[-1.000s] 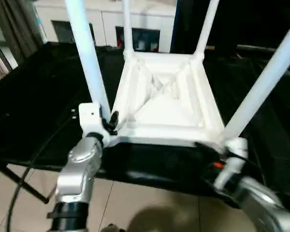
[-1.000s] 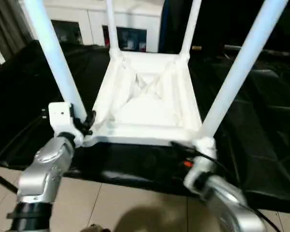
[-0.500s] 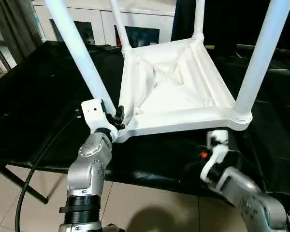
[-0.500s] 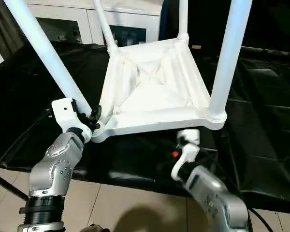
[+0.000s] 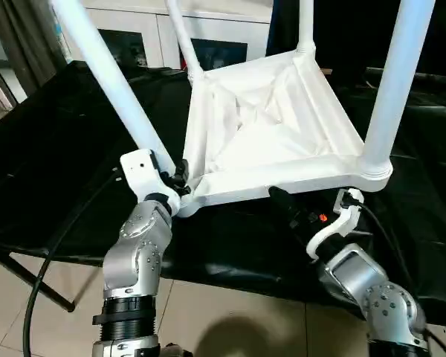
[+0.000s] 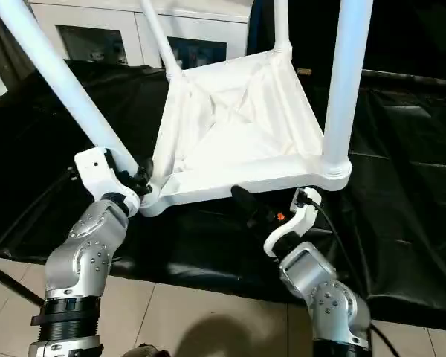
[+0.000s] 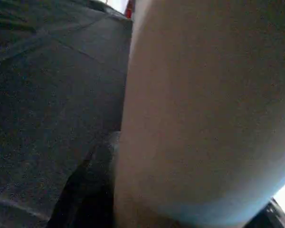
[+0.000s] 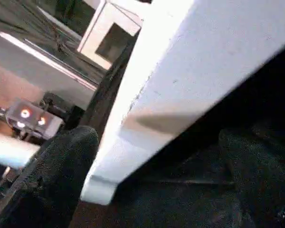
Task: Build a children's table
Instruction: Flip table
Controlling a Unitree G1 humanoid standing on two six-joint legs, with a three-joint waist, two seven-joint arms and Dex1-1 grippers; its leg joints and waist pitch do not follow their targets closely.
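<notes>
- Now your left tool (image 5: 177,178) is clenched on the table's (image 5: 275,126) near-left leg (image 5: 108,78).
- Your right tool (image 5: 282,202) reaches under the near edge, straddling it unclenched.

1. The children's table (image 5: 271,126) sits upside down — all white plastic, its ribbed underside facing up with diagonal ribs crossing at the middle.
2. It's tilted: the near right corner is lifted off the black-covered table (image 5: 52,163), while the near left corner sits lower.
3. All four tapered tubular legs are in their rounded corner sockets and point upward, running out past the top of the view.
4. The near left leg (image 5: 108,93) leans away to the left; the near right leg (image 5: 390,89) stands almost upright in its socket (image 5: 375,169).
5. The two far legs (image 6: 157,37) rise at the back corners — the far right one (image 6: 281,26) close to vertical.
</notes>
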